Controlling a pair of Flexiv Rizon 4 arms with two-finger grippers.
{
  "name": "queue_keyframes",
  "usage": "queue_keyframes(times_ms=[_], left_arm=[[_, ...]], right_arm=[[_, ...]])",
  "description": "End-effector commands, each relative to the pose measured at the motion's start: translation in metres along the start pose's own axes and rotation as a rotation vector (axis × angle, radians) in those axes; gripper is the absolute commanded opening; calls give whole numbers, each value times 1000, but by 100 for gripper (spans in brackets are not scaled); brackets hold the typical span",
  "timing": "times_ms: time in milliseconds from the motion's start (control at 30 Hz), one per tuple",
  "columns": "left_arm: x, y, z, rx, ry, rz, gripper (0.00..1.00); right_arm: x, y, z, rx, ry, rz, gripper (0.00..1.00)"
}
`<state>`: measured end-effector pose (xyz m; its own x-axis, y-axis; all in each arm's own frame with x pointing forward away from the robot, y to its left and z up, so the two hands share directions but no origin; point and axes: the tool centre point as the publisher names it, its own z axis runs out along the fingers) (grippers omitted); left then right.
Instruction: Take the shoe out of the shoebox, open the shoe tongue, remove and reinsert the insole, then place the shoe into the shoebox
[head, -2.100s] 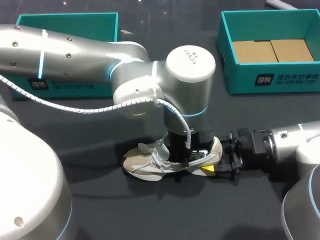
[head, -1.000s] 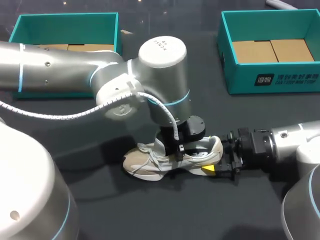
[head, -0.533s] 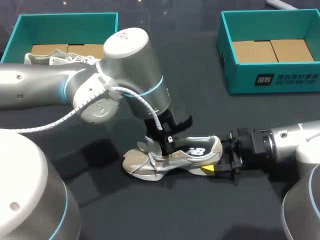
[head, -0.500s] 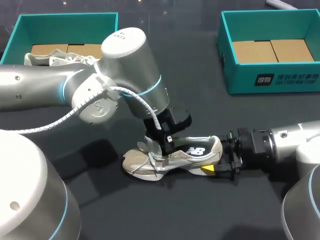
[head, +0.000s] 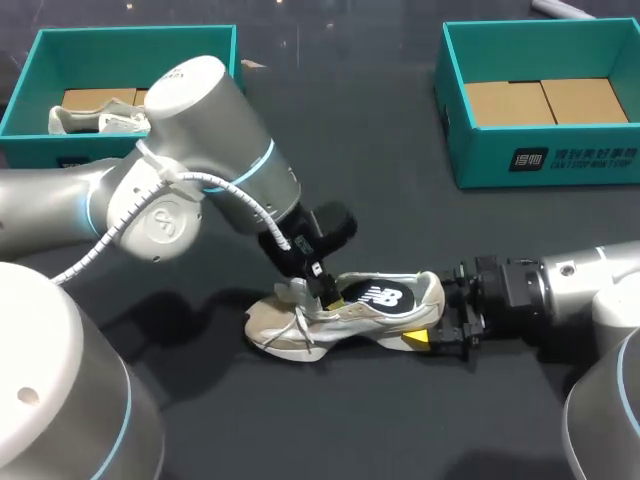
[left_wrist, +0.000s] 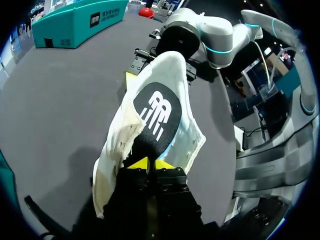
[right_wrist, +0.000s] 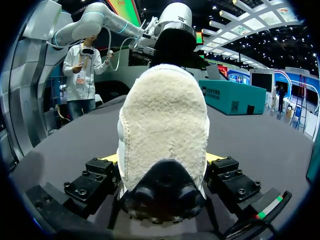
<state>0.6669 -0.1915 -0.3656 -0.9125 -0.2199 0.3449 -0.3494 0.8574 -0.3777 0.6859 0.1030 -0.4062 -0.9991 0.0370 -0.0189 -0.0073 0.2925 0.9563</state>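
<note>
A cream and white shoe (head: 345, 312) lies on its sole on the dark table, toe to the left. Its insole (left_wrist: 159, 107), black with a white logo, shows in the opening. My left gripper (head: 322, 289) comes down over the laces, shut on the tongue (left_wrist: 131, 134) and holding it back toward the toe. In the left wrist view its yellow tips (left_wrist: 148, 163) are pressed together at the tongue's edge. My right gripper (head: 432, 312) comes in level from the right. Its fingers (right_wrist: 95, 182) clasp the fleecy heel (right_wrist: 165, 130) from both sides.
A teal shoebox (head: 135, 33) at the back left holds a second shoe (head: 95, 118). Another teal shoebox (head: 560, 160) stands at the back right with brown cardboard inside. My left arm's elbow (head: 190, 150) hangs over the table left of the shoe.
My left arm has swung left and its gripper has moved from over the shoe's opening toward the toe, drawing the tongue back and uncovering the insole. The right arm has kept still.
</note>
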Motion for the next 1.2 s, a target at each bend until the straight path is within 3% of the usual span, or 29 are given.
queue_keyframes(times_ms=[33,300,667,700,733,900,1000,1200], left_arm=[[-3,9,-3,88,21,3,0],[-2,2,-5,123,74,8,0],[14,-17,0,72,32,72,0],[15,-19,0,65,19,78,15],[17,-21,0,56,2,84,23],[19,-28,-1,26,-69,99,37],[20,-31,-1,9,-107,102,42],[16,-36,0,-30,-166,110,42]], right_arm=[[0,-1,-1,5,0,0,0],[0,-1,-1,5,0,0,0],[0,-1,-1,5,0,0,0],[0,-1,-1,5,0,0,0],[0,-1,-1,5,0,0,0],[0,-1,-1,5,0,0,0],[0,-1,-1,5,0,0,0],[0,-1,-1,5,0,0,0]])
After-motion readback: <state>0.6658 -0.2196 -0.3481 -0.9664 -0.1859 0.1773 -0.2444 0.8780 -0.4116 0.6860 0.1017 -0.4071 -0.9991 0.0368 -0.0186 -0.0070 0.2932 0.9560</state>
